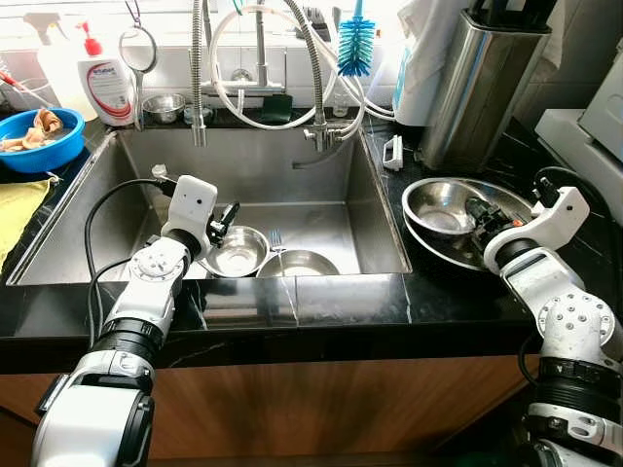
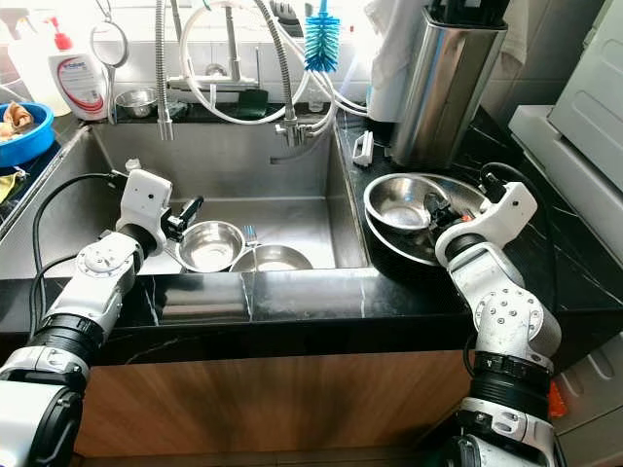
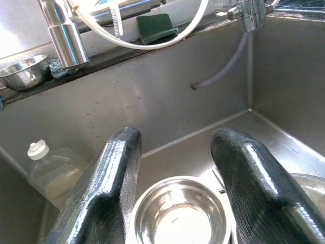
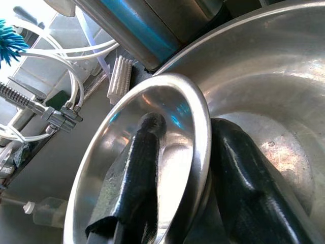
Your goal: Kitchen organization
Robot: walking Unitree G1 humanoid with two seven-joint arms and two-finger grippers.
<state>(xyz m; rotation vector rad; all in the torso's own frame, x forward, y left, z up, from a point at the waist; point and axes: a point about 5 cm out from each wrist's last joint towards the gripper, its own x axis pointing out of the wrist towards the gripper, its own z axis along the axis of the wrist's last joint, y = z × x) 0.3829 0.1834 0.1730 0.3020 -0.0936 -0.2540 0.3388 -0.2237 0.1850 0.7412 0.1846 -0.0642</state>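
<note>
We grip a bowl rim, other arm over sink
Right gripper [image 4: 177, 198] fingers pinch small steel bowl [image 1: 440, 206] rim inside large bowl [image 1: 506, 255]; left gripper [image 3: 177, 183] fingers spread above sink bowl [image 3: 179, 216]

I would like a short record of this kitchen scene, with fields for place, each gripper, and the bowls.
place: steel sink set in a black counter
left gripper: open, hanging inside the sink above a small steel bowl
right gripper: shut on the rim of a small bowl, one finger inside, one outside
small bowl: sits inside a large steel bowl on the counter, right of the sink
also in sink: a second bowl, a fork
</note>
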